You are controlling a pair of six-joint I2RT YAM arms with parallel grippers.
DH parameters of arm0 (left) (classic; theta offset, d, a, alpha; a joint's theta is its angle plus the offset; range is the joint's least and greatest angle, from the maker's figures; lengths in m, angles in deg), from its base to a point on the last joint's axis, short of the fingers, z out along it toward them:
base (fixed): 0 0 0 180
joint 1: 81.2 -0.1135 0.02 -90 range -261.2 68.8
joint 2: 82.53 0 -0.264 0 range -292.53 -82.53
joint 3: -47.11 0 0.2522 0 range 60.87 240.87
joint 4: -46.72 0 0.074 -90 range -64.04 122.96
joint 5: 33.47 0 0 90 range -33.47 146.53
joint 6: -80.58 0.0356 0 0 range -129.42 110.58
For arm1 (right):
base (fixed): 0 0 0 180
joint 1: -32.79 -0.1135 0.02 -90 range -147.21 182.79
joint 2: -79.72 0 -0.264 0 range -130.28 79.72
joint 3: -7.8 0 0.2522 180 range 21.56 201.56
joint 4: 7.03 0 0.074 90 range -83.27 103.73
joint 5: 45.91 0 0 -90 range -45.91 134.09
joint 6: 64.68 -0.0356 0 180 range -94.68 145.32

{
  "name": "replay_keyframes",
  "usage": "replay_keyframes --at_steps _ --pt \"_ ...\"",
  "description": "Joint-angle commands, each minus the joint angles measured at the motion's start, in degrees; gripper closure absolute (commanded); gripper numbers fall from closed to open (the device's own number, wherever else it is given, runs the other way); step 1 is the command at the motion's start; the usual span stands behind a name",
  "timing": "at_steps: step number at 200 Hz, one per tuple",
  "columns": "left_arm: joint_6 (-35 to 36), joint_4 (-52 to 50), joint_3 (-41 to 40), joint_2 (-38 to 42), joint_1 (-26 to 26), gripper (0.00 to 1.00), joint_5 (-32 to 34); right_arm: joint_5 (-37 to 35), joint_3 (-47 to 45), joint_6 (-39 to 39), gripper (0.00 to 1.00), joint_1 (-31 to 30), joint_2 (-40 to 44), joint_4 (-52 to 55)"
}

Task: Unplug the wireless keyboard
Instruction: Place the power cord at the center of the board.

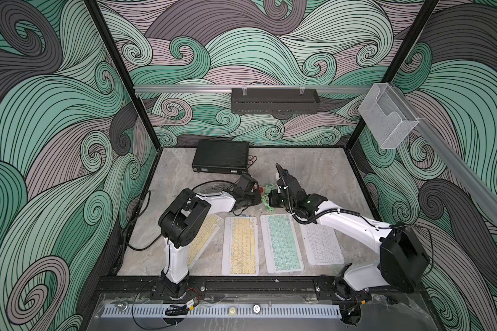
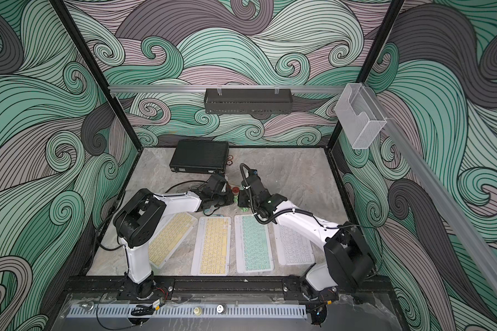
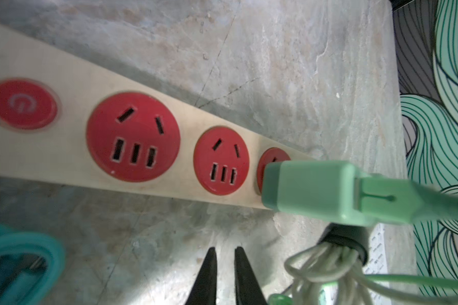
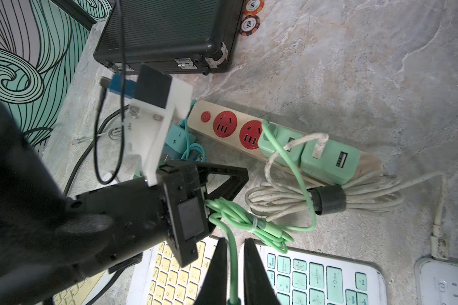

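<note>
Several wireless keyboards lie side by side near the front edge; the mint-green keyboard (image 1: 281, 243) (image 4: 315, 280) is third from the left. A thin green cable (image 4: 296, 174) runs from a green charger (image 4: 278, 142) (image 3: 310, 190) on the beige power strip (image 4: 196, 116) (image 3: 64, 148) up to my right gripper. My right gripper (image 4: 234, 241) is shut on this cable just above its plug end. My left gripper (image 3: 225, 249) hovers low beside the strip, fingers almost together with nothing between them. The coiled green slack is between my grippers.
Two yellow keyboards (image 1: 241, 246) (image 1: 203, 240) and a white one (image 1: 323, 243) flank the green one. A second green charger (image 4: 328, 161), a bundled white cable (image 4: 288, 200) and a teal charger (image 4: 177, 140) crowd the strip. A black case (image 1: 221, 156) and poker chips (image 4: 250, 25) sit behind.
</note>
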Motion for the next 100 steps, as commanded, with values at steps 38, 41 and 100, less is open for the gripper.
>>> replay_keyframes --at_steps 38,41,100 --pt "3.46 -0.93 4.43 -5.21 -0.81 0.84 -1.24 -1.78 -1.12 1.33 0.68 0.23 4.03 1.84" --pt "3.58 -1.20 4.76 -5.52 -0.83 0.84 -1.30 -2.02 -1.21 1.37 0.67 0.25 4.41 1.98" --pt "5.01 -2.59 10.54 -11.82 -1.62 0.84 -7.50 -4.84 -3.24 1.85 0.57 1.49 10.67 6.08"
